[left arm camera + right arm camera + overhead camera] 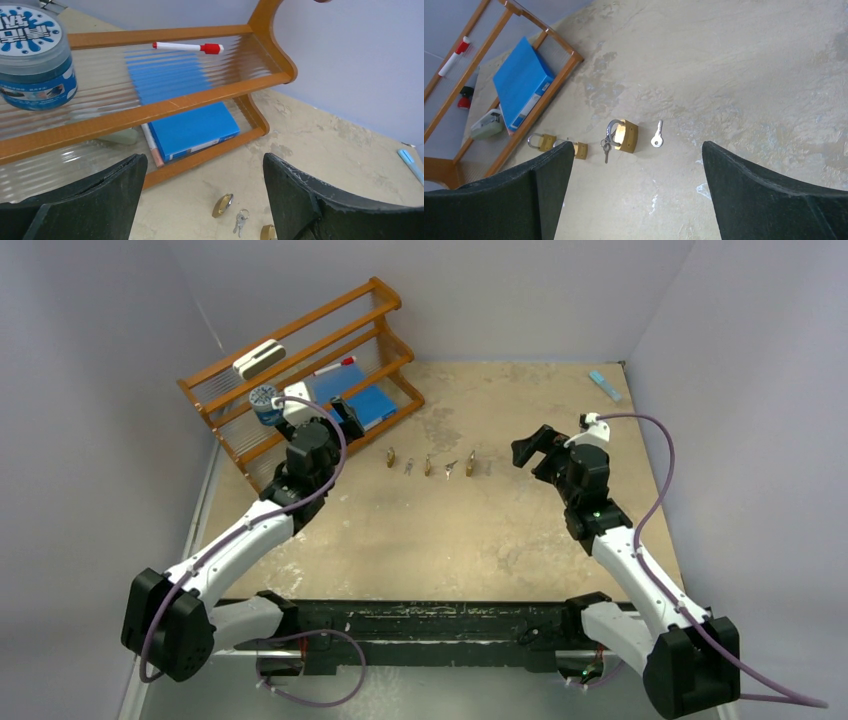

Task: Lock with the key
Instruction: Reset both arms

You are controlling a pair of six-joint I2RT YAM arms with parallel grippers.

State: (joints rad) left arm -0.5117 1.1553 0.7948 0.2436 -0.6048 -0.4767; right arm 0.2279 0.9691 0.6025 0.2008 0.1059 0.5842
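Three brass padlocks lie in a row mid-table with keys between them: the left padlock (390, 457), the middle padlock (428, 466) and the larger right padlock (470, 464). In the right wrist view the larger padlock (626, 136) has its shackle raised. A small key ring (605, 147) lies on its left and a single silver key (657, 135) on its right. My left gripper (342, 416) is open and empty above the rack's front, left of the row; below it lie a padlock (223, 205) and keys (240, 221). My right gripper (532, 448) is open and empty, right of the row.
A wooden rack (300, 370) stands at the back left. It holds a blue binder (192, 130), a blue jar (35, 60), a red-capped marker (187, 47) and a white block (258, 358) on top. A light blue pen (604, 385) lies at the far right corner.
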